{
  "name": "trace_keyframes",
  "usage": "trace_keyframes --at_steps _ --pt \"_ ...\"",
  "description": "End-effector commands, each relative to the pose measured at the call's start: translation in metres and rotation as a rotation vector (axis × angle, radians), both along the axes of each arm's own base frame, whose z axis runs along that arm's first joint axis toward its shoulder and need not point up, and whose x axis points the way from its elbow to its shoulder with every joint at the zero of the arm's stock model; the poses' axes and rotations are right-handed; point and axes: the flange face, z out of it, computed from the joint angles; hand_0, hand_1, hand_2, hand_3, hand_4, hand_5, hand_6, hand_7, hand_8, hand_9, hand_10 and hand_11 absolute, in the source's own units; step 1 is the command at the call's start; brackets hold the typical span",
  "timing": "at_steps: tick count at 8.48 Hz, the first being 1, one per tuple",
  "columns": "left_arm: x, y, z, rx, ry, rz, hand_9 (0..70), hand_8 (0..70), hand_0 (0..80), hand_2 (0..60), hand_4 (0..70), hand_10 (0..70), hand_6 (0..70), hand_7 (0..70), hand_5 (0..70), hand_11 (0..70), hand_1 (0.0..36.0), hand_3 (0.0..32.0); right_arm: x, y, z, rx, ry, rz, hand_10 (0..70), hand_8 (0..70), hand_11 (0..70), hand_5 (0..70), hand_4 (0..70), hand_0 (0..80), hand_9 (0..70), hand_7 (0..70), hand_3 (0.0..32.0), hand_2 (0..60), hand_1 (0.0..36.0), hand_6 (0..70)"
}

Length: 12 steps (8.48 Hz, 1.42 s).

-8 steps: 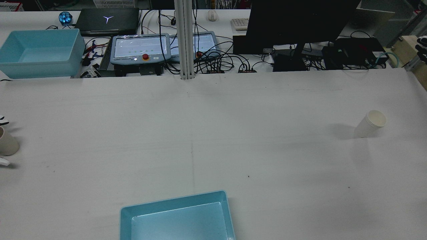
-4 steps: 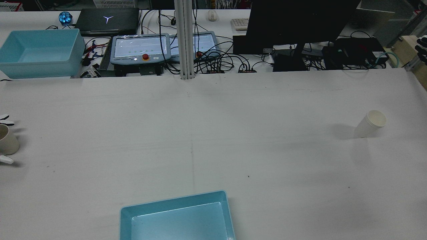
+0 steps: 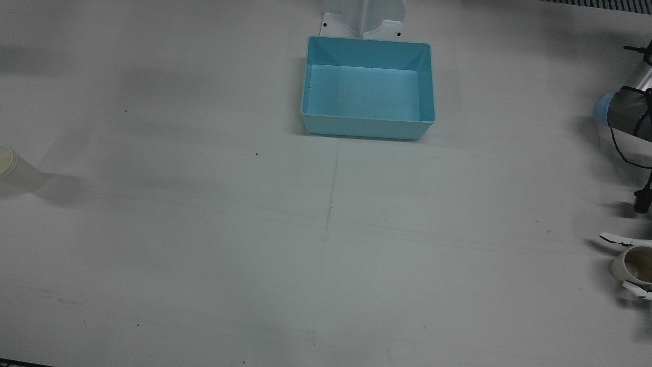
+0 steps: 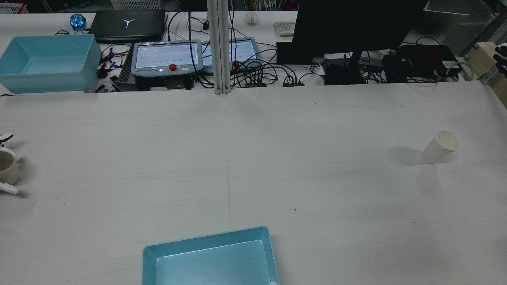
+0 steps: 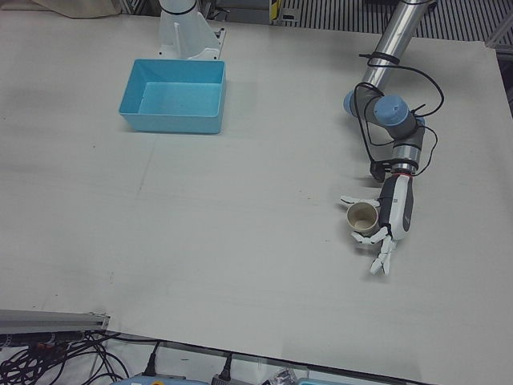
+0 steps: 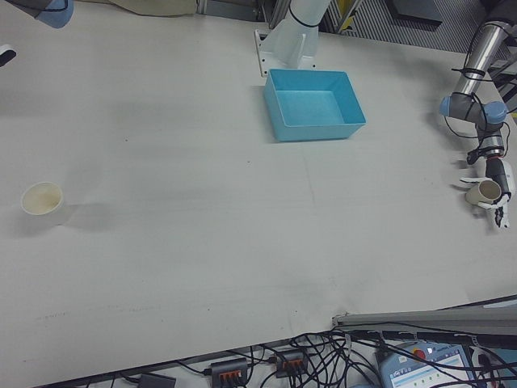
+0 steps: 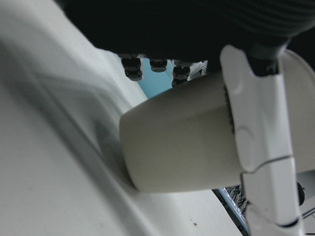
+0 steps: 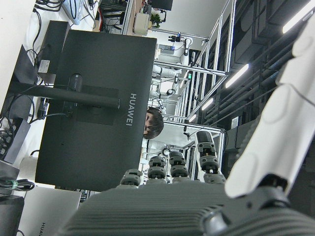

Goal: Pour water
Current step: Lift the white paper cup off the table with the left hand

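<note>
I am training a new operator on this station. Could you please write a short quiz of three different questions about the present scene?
1. True or false: the left hand has its fingers around the beige cup.
2. What stands between the arms' pedestals, near the robot's edge of the table? A) a laptop B) a blue bin C) a kettle
3. Fill in: the white paper cup on the right arm's half of the table stands ____ from any hand.

Key: 1 true; 2 B; 3 apart. The right hand is far off, near the table's far right corner in the rear view.
</note>
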Motion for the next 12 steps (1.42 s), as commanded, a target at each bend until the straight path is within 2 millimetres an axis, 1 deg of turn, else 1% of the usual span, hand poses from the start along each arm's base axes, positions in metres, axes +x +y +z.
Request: trace_keyframes --at_steps 1,2,3,4,5,6,7,8,9,10,11,12 --pt "-0.003 0.000 0.001 -0.007 -0.005 -0.019 2.6 4.2 62.8 0.0 63.6 6.0 9.9 13.5 70.0 9.7 17.8 0.0 0.001 0.001 0.000 0.000 0.000 0.002 2.4 7.1 4.5 17.2 19.0 49.3 7.9 11.5 0.0 0.0 8.5 6.5" --pt "-0.003 0.000 0.001 -0.007 -0.004 -0.022 2.7 4.3 62.2 16.2 63.1 6.3 10.5 13.5 70.0 10.4 23.1 0.0 0.001 0.001 -0.001 0.001 0.000 0.002 2.4 7.1 4.4 17.3 18.7 49.5 7.8 11.4 0.0 0.0 8.5 6.4" --pt "-0.003 0.000 0.000 -0.005 0.000 -0.023 2.6 4.4 60.1 31.3 62.3 6.3 10.4 13.0 70.0 10.5 25.6 0.0 0.001 0.002 0.000 0.000 0.000 0.003 2.4 7.1 4.4 17.3 18.7 49.6 7.8 11.4 0.0 0.0 8.6 6.3" --pt "-0.002 -0.001 -0.002 -0.002 0.008 -0.023 2.4 4.3 57.5 49.9 61.4 6.3 10.3 12.6 70.0 10.6 28.4 0.0 0.003 0.002 -0.002 0.003 -0.001 0.006 2.3 7.1 4.3 17.4 18.5 49.6 7.8 11.3 0.0 0.0 8.8 6.3" --pt "-0.002 -0.002 -0.007 0.008 0.023 -0.024 2.2 4.5 55.0 60.0 61.4 6.2 10.4 12.2 70.0 10.4 31.4 0.0 0.003 0.002 -0.005 0.009 -0.001 0.008 2.3 7.0 4.2 17.5 18.2 49.6 7.6 11.0 0.0 0.0 8.8 6.1" --pt "0.002 -0.005 -0.016 0.017 0.076 -0.019 2.1 4.6 53.7 60.0 60.9 6.1 10.4 11.8 70.0 10.2 32.6 0.0 0.004 0.003 -0.006 0.010 -0.001 0.008 2.2 7.0 4.2 17.5 17.9 49.7 7.7 11.0 0.0 0.0 8.9 6.1" --pt "0.006 -0.009 -0.042 0.041 0.147 -0.011 2.4 4.8 52.6 60.0 60.9 6.1 10.9 11.8 70.0 10.3 35.1 0.0 0.005 0.004 -0.007 0.012 -0.001 0.009 2.2 7.0 4.1 17.6 18.1 49.9 7.7 11.1 0.0 0.0 9.4 6.2" --pt "0.010 -0.013 -0.077 0.053 0.189 -0.006 2.5 4.8 53.2 60.0 59.4 6.0 10.6 11.7 70.0 10.3 36.0 0.0 0.006 0.004 -0.009 0.015 -0.003 0.012 2.1 7.1 4.1 17.8 18.0 50.2 7.7 11.0 0.0 0.0 10.1 6.2" --pt "0.012 -0.014 -0.105 0.059 0.229 0.000 2.2 4.5 53.7 60.0 58.1 5.7 10.1 11.3 70.0 10.1 36.0 0.0 0.007 0.005 -0.011 0.019 -0.004 0.015 2.1 7.0 4.1 17.9 18.2 50.3 7.6 11.1 0.0 0.0 10.3 6.2" --pt "0.014 -0.016 -0.127 0.073 0.257 0.003 2.7 4.8 54.3 60.0 56.5 5.6 9.9 11.3 70.0 10.0 36.0 0.0 0.009 0.015 -0.005 0.003 -0.004 0.018 2.0 7.1 4.0 18.0 18.4 50.5 7.6 11.3 0.0 0.0 10.6 6.2" --pt "0.015 -0.017 -0.149 0.085 0.267 0.005 2.2 4.7 55.5 60.0 56.7 5.4 9.5 10.7 70.0 10.0 36.0 0.0 0.011 0.031 0.015 -0.032 0.001 0.021 2.0 7.2 4.0 18.2 18.2 50.5 7.7 11.1 0.0 0.0 10.7 6.1" --pt "0.014 -0.016 -0.169 0.095 0.278 0.007 2.0 4.7 56.2 60.0 55.5 5.1 9.2 10.4 70.0 9.6 36.0 0.0 0.013 0.043 0.036 -0.070 0.009 0.027 2.1 7.4 4.2 18.1 18.3 50.5 7.9 11.1 0.0 0.0 10.6 6.1"
